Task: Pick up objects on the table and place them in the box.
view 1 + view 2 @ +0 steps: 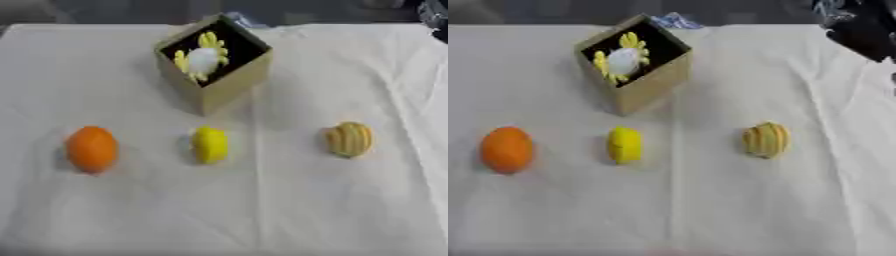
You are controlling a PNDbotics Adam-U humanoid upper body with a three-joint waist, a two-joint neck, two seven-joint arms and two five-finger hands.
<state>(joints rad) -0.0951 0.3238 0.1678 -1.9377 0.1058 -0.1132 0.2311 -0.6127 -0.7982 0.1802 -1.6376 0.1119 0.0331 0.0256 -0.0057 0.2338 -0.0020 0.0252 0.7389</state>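
While only part of a robot hand shows in either view, so its fingers cannot be told, the box (214, 62) at upper centre holds a white-and-yellow thing (203, 59), and below it lie an orange object (92, 149), a yellow object (210, 144) and a striped object (350, 139) on the white cloth (262, 210).

Place: we think it's a staged test bench or lab, not a home.
Table: we see a wrinkly white cloth (350, 210) covering the whole surface.
Layout: an open cardboard box (229, 85) and three toy-like items spaced in a neat row.
Background: dark, blurry gear (859, 25) at the far right edge, part of a robot hand.
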